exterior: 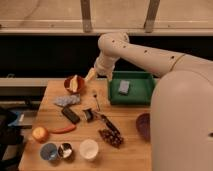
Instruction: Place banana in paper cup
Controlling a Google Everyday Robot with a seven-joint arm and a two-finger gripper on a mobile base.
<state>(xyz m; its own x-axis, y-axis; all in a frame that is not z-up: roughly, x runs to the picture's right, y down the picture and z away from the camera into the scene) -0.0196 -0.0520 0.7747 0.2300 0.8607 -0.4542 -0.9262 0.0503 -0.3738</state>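
You will find the banana [75, 83] in the red bowl [66, 83] by the table's [127, 156] far edge. The paper cup [89, 149] stands well in front of the bowl, near the front edge, with bare wood to its right. The gripper [91, 75] hangs just right of the bowl, the arm bent downward. You can see its fingers are open.

Warm, rather dim light falls from above and turns the table [130, 152] orange-brown. Behind its far edge runs a nearly black band, with a pale, washed-out strip above it. The pincer [91, 75] hangs over the far edge, left of the middle, pale against that dark. The white arm [150, 56] catches the most light. Shadows are short and soft. Toward the near left corner the metal cup [65, 150] glints.
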